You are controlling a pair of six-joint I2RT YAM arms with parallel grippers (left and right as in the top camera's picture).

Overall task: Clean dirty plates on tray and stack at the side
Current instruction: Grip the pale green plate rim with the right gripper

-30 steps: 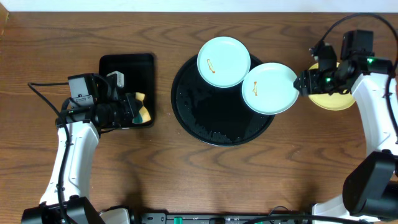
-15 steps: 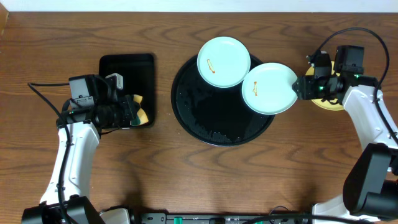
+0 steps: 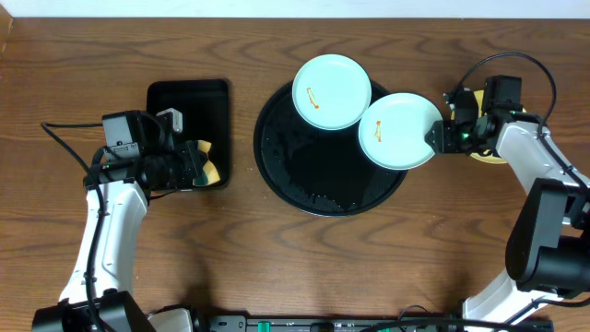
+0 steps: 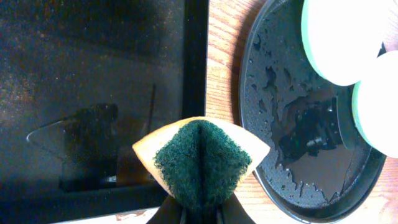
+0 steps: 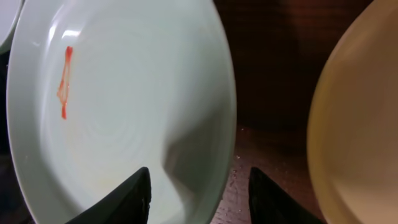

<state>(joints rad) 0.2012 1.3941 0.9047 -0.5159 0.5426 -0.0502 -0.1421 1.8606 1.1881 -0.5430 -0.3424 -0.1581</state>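
Two pale mint plates lie on the round black tray: one at its far edge, one on its right rim, each with an orange smear. The right one fills the left and middle of the right wrist view. A pale yellow plate lies on the table at the right, mostly hidden by the arm; it also shows in the right wrist view. My right gripper is open, its fingers astride the right mint plate's rim. My left gripper is shut on a folded green-and-yellow sponge.
A smaller rectangular black tray sits at the left, under the sponge; it fills the left half of the left wrist view. The round tray's surface is wet. Bare wood table lies in front of the trays.
My right gripper has moved down to the right mint plate's rim. The left arm and the plates have not moved.
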